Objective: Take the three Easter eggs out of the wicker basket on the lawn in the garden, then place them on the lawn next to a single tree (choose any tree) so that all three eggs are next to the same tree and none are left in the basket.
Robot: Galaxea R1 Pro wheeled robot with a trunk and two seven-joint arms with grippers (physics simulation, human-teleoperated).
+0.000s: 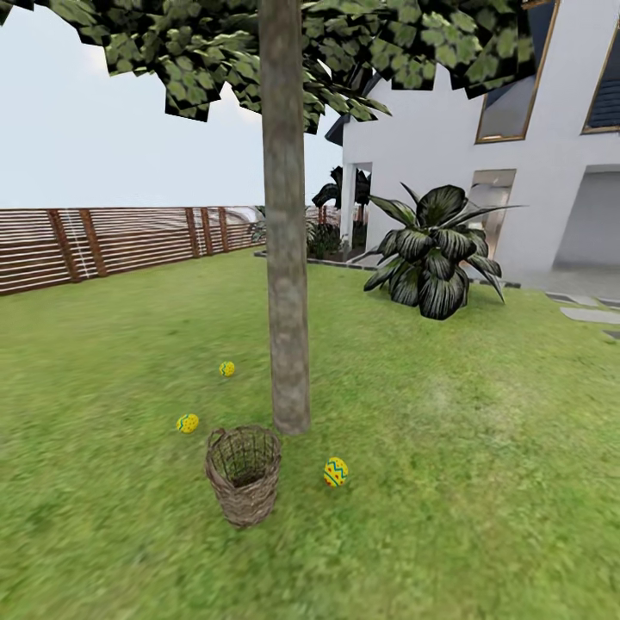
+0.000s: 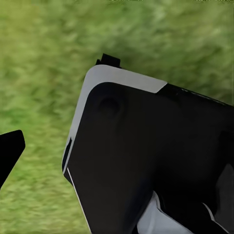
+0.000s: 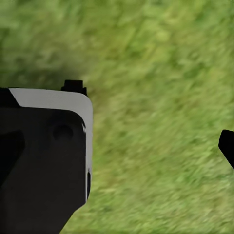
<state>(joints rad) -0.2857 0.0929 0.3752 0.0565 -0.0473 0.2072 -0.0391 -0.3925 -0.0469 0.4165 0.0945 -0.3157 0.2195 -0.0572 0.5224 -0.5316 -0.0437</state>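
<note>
Brown woven wicker basket (image 1: pixel 244 474) stands upright on the short green lawn (image 1: pixel 482 448), just in front of the thick grey-brown tree trunk (image 1: pixel 286 258). Three yellow red-dotted Easter eggs lie on the grass around it: one (image 1: pixel 336 471) beside the basket, two (image 1: pixel 188 423) (image 1: pixel 226 368) near the trunk. Wrist views show black-and-white robot housing (image 2: pixel 146 161) over grass; jaw state cannot be told.
</note>
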